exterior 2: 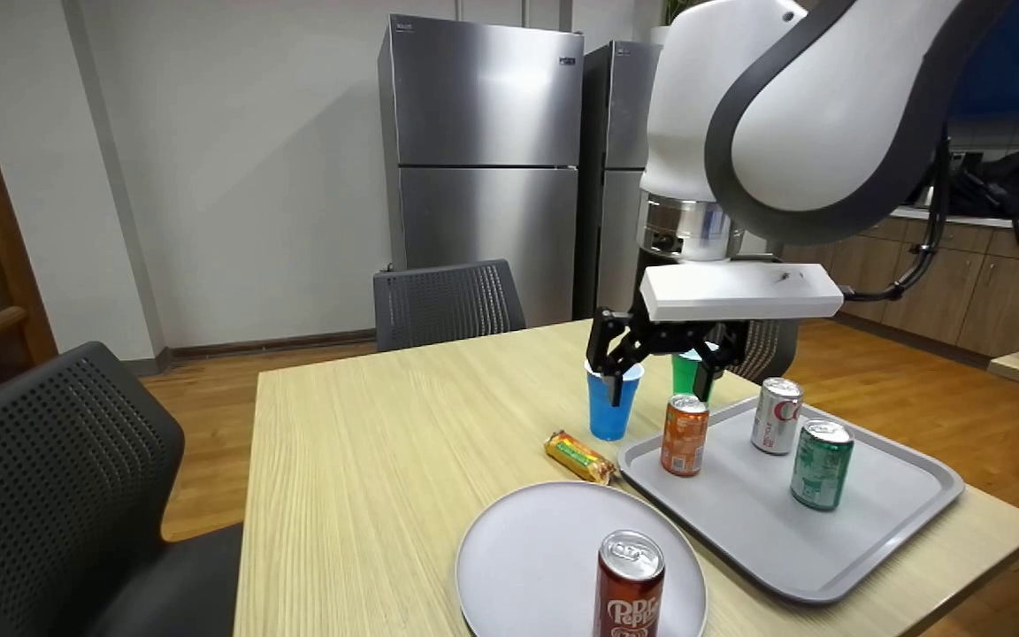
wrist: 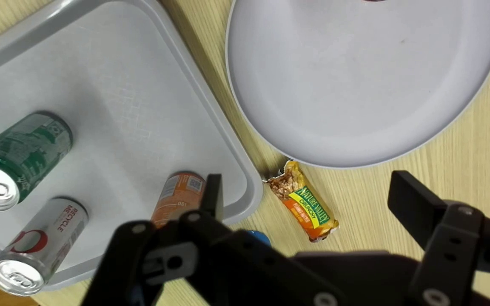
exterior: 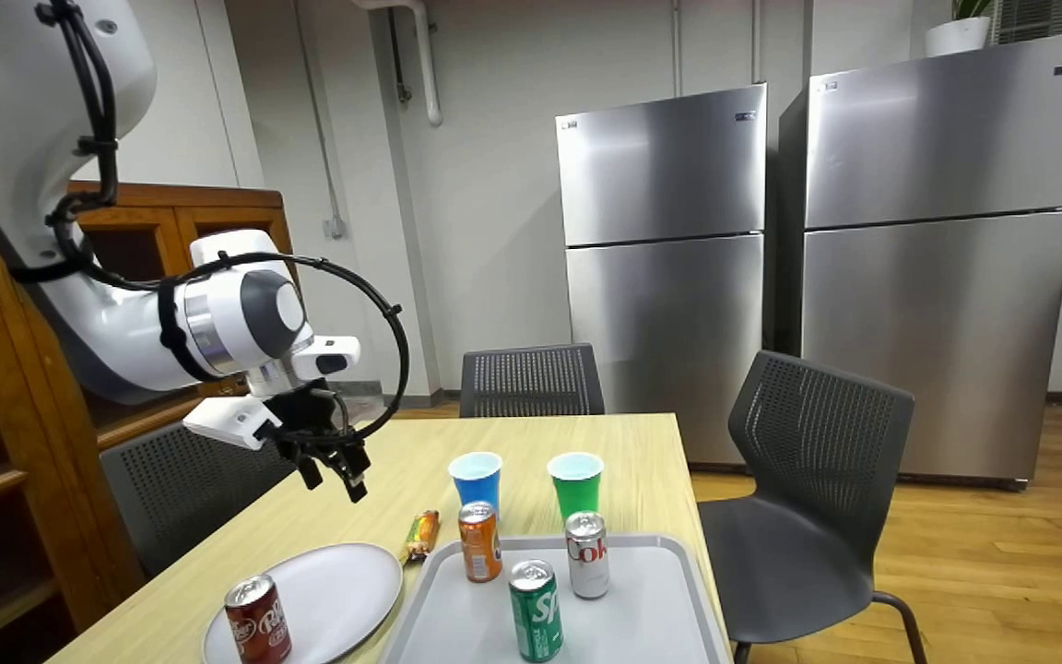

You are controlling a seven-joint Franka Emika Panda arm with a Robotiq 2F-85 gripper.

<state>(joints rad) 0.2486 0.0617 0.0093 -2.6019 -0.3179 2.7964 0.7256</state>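
The hand [wrist: 313,199] is wide and holds nothing. It hangs well above the desk [exterior 2: 368,460]. In the wrist view, the Nature Valley Crunchy bar [wrist: 306,208] shows between its fingers [wrist: 415,208]. The bar lies on the desk, well in from the edges, just beside a corner of the gray tray [wrist: 113,127] and the rim of the round plate [wrist: 364,106].

Lining up with the bar looks like the step now. To do it well, I would turn the hand a little so the fingers face the bar's two long sides, and get the bar in the middle of the gap before coming low. One finger needs care, because the orange can [wrist: 179,195] stands in that tray corner and the tray's rim sticks up too. A soft squeeze would be best, as a crunchy bar may crumble.

Only the wrist view lets me read the words on the bar. It also shows a brown, crumbly patch at one end, but I cannot tell if that is a picture or real food. Both exterior views show better how high the hand is. Both show the Dr Pepper can [exterior 2: 629,593] standing on the plate, while the wrist view has just a thin red bit at its top. Both also show the green cup [exterior: 577,493], which the wrist view misses.
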